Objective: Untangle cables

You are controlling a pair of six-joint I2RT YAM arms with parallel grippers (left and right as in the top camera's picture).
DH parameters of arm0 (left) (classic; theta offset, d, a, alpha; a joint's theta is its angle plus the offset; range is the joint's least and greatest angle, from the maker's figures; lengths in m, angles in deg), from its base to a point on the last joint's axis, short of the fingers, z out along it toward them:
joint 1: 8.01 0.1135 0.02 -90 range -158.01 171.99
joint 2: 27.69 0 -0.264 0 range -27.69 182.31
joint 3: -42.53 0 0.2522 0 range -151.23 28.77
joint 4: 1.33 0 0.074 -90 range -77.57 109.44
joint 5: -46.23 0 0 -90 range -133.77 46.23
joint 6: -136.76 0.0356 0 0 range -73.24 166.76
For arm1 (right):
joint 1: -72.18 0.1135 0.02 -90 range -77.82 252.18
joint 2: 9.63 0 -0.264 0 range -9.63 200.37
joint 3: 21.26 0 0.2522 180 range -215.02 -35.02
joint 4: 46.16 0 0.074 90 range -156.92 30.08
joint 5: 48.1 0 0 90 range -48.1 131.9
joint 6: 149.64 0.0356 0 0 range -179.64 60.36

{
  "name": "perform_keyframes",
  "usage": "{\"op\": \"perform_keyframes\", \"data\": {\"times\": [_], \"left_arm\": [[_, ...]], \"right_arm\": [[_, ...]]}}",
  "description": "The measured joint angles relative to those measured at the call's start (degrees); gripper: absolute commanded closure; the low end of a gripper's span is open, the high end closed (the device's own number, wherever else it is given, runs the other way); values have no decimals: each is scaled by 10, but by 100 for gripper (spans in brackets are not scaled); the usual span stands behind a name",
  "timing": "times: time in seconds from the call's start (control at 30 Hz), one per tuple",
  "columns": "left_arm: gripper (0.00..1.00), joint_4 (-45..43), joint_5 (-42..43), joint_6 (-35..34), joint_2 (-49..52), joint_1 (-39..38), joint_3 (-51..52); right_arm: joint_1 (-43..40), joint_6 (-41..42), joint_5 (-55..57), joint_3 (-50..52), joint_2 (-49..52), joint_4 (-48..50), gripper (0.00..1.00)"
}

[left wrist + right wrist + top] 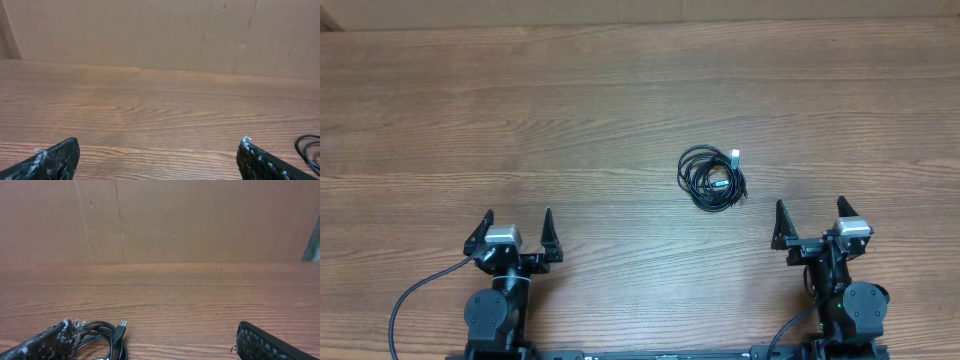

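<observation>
The cables [711, 178] lie coiled together in one small black bundle on the wooden table, right of centre, with a silvery plug tip at the upper right of the coil. My left gripper [517, 224] is open and empty near the front left, far from the bundle. My right gripper [810, 213] is open and empty at the front right, just in front of and to the right of the bundle. In the right wrist view the coil [102, 337] lies beside the left finger, plug pointing up. The left wrist view shows only a loop of cable [307, 147] at the right edge.
The wooden table [570, 110] stretches bare around the bundle. A brown cardboard wall [200, 220] stands along the far edge. A thick black arm wire [415, 295] curves at the front left.
</observation>
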Motion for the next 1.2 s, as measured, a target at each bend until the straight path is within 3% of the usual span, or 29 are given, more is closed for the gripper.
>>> {"op": "perform_keyframes", "data": {"times": [0.27, 0.5, 0.67, 0.73, 0.83, 1.0, 1.2], "left_arm": [[0, 1, 18, -27, 0, 0, 0], [0, -20, 119, -215, 0, 0, 0], [0, -184, 138, -273, 0, 0, 0], [0, -289, 128, -287, 0, 0, -3], [0, -326, 97, -298, -1, 0, -36], [0, -202, 78, -278, 29, 0, -186], [0, 10, 146, -210, 170, 0, -452]], "right_arm": [[0, 0, 0, 0, 0, 0, 0], [0, 0, 0, 0, 0, 0, 0], [0, 0, 0, 0, 0, 0, 0], [0, 0, 0, 0, 0, 0, 0], [0, 0, 0, 0, 0, 0, 0], [0, 0, 0, 0, 0, 0, 0], [0, 0, 0, 0, 0, 0, 0]]}}
